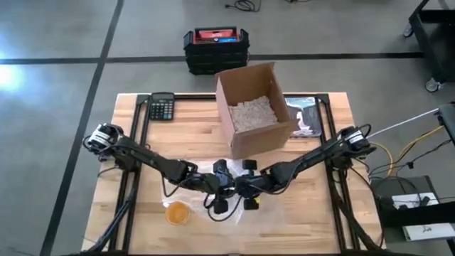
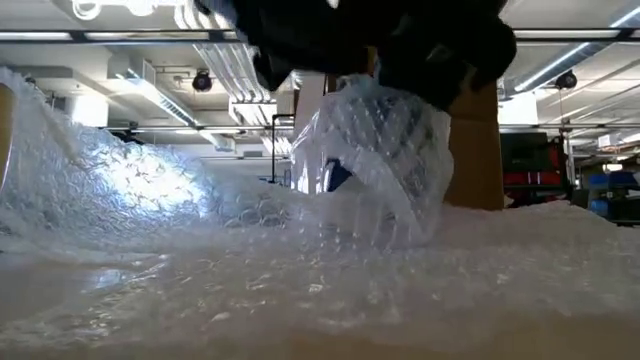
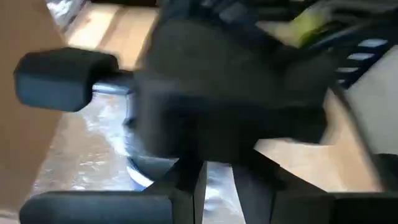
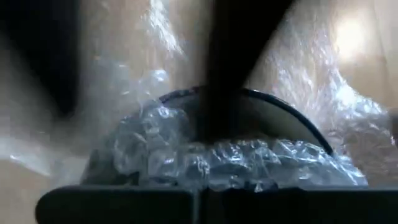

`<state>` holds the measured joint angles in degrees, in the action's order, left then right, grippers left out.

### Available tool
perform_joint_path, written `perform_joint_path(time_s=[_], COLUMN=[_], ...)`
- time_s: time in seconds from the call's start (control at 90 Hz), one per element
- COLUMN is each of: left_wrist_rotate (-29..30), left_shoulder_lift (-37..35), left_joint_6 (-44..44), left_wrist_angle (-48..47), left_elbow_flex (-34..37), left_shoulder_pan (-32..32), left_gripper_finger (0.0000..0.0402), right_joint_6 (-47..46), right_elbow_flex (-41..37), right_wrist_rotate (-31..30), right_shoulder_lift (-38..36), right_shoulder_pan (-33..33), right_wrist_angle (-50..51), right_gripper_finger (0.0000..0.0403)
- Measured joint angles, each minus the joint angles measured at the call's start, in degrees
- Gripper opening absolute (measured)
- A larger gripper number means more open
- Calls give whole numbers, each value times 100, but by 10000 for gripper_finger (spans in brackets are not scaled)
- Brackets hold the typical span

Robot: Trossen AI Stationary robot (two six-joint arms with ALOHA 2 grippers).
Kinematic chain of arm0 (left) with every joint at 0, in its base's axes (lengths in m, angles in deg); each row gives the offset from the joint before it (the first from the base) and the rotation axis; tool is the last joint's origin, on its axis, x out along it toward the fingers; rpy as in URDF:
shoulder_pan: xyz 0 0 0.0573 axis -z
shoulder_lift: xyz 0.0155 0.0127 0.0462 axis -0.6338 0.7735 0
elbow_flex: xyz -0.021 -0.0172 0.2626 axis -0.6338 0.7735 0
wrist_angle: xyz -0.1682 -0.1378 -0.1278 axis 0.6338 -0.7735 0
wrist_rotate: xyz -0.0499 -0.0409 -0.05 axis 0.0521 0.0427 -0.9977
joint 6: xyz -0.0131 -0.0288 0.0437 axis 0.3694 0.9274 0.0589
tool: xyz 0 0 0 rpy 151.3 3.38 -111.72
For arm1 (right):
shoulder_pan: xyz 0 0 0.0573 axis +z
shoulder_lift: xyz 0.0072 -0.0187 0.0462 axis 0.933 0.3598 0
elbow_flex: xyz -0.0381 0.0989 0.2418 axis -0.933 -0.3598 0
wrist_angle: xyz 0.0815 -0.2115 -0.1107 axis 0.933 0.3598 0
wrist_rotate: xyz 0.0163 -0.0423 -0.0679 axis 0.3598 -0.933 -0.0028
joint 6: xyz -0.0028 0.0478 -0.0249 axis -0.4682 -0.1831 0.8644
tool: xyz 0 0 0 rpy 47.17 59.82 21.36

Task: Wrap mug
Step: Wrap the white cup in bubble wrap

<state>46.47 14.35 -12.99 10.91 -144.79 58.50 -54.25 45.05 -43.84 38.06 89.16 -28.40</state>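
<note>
While both dark arms reach in from the table's side edges, the pale slatted wooden table (image 1: pixel 135 213) fills much of the overhead view. Toward twelve o'clock from the table's middle stands an open brown cardboard box (image 1: pixel 279 135) holding pale packing fill. A clear sheet of bubble wrap (image 2: pixel 120 200) spreads over the near part of the table, around six o'clock from the box, and in the low view it rises up around the mug. The dark blue round mug (image 4: pixel 292 121) sits at the middle of that sheet, mostly covered in wrap, with part of its rim showing in the right wrist view.

The left gripper (image 1: pixel 222 186) and the right gripper (image 1: pixel 245 186) meet directly over the mug, just beside each other. Whether either gripper's fingers are open or closed on the wrap cannot be told; the arms hide them.

A black calculator (image 1: pixel 162 107) lies at about ten o'clock from the box. A small round amber lid-like object (image 1: pixel 178 212) rests at about eight o'clock from the mug.
</note>
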Motion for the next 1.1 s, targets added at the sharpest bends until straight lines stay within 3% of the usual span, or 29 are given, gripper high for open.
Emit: perform_joint_path(time_s=[0.144,0.422,0.533,0.622,0.756,1.0,1.1], left_wrist_rotate=[34,-89,-108,-111,-120,-126,-140], left_shoulder_lift=[266,395,397,395,395,395,395], left_joint_6=[0,59,72,71,71,71,71], left_wrist_angle=[43,-131,-200,-194,-141,-118,-118], left_elbow_flex=[1,11,23,21,21,17,14], left_shoulder_pan=[1,-7,-8,-8,-8,-8,-6], left_gripper_finger=[59,59,59,59,59,59,59], right_joint_6=[-8,-131,-332,-650,-770,-43,57], right_elbow_flex=[324,1534,1589,1441,865,-143,-197], right_wrist_rotate=[150,-40,-476,-1316,-2021,-1754,-1153], right_shoulder_lift=[15,-276,-498,-690,-824,-787,-793], right_shoulder_pan=[9,77,134,127,6,-65,25], right_wrist_angle=[539,3106,3763,4027,3576,703,105], right_gripper_finger=[14,14,14,14,14,14,13])
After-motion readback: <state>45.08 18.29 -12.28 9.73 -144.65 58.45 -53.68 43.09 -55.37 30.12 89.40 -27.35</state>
